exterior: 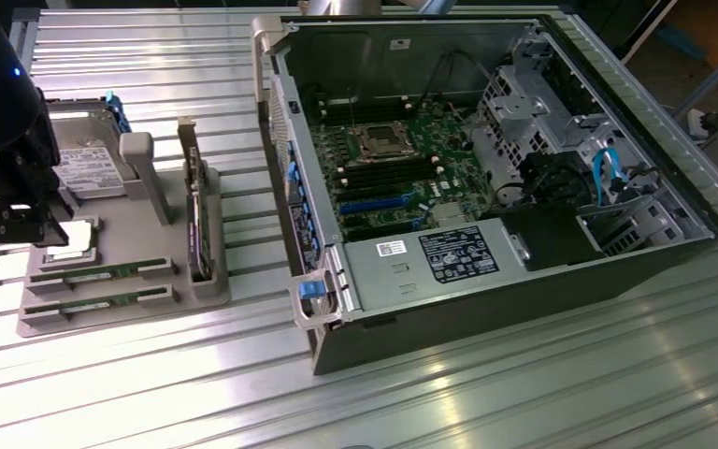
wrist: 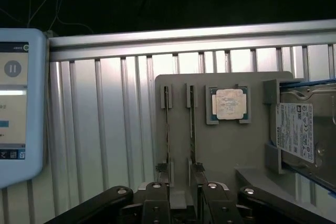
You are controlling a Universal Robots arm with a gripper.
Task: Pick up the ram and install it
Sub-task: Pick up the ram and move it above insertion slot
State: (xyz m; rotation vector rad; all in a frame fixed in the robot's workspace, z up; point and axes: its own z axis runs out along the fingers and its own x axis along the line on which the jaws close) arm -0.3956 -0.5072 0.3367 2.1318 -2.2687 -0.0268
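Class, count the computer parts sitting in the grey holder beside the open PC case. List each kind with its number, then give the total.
RAM sticks: 2
CPU chip: 1
Hard drive: 1
Expansion card: 1
Total: 5

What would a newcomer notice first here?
The open computer case dominates the exterior view's right, its motherboard bare. At that view's left, a grey holder carries two ram sticks side by side, and the open gripper hangs above the holder, holding nothing.
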